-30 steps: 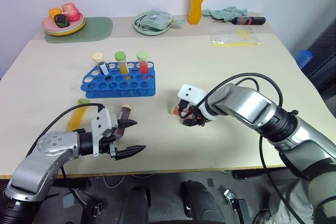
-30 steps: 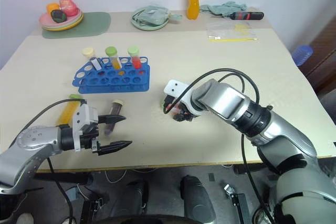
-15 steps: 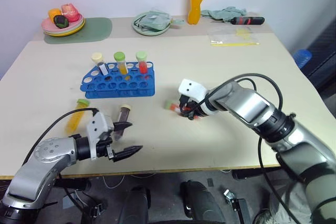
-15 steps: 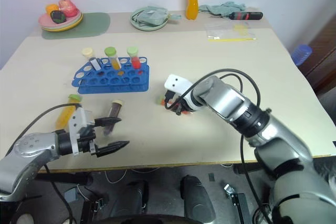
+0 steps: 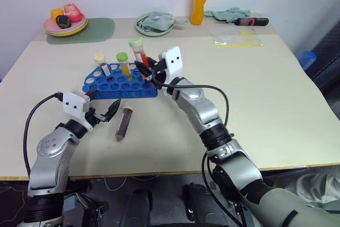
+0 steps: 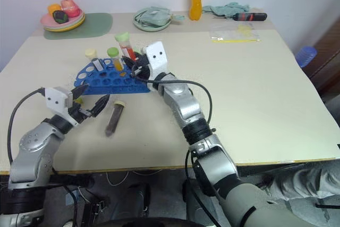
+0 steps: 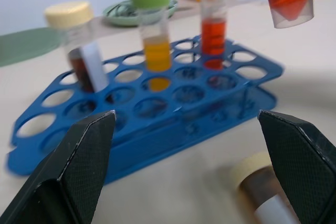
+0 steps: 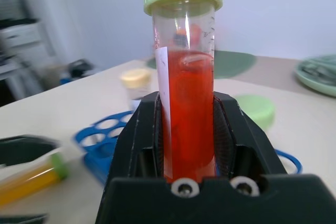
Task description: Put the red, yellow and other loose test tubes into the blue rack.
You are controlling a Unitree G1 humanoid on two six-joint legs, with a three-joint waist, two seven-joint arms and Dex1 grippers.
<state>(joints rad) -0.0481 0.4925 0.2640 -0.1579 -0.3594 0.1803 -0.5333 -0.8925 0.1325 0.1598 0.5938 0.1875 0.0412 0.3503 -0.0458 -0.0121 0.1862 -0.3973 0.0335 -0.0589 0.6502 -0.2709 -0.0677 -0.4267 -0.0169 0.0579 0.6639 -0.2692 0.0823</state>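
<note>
My right gripper is shut on a red test tube with a green cap, holding it upright just above the right end of the blue rack. The tube's tip hangs clear of the holes. In the rack stand a cream-capped dark tube, a green-capped yellow tube and a green-capped red tube. A brown tube with a cream cap lies on the table in front of the rack. A yellow tube lies near my left gripper, which stands open and empty, pointing at the rack.
Along the table's back edge are a plate of toy food on a green mat, a green dish with a cloth, an orange bottle, a screwdriver and a plastic bag.
My right gripper lifted the red tube off the table, turned it upright and carried it left to above the rack. My left gripper swung left and forward toward the rack, still open.
</note>
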